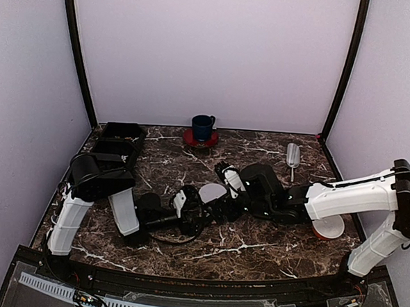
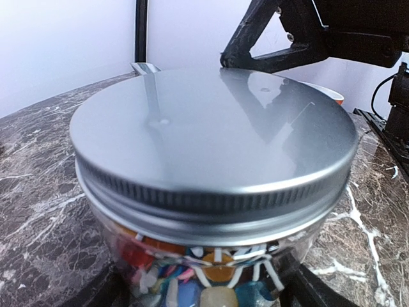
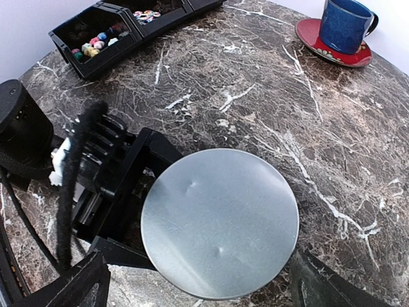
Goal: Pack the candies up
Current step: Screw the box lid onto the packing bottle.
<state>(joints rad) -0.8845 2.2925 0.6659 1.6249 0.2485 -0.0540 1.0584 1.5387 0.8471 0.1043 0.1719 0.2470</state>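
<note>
The left hand [image 3: 137, 198] flanks the jar [image 3: 220, 220]; tabletop [image 3: 268, 109] beyond is open.

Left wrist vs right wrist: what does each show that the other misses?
Left wrist only: the candies inside the clear jar, and the threaded side of the silver lid, seen from beside. Right wrist only: the black bins with more candies, the blue mug on its red saucer, and the left arm against the jar. Both: that lid sitting on the jar, and the marble table.
</note>
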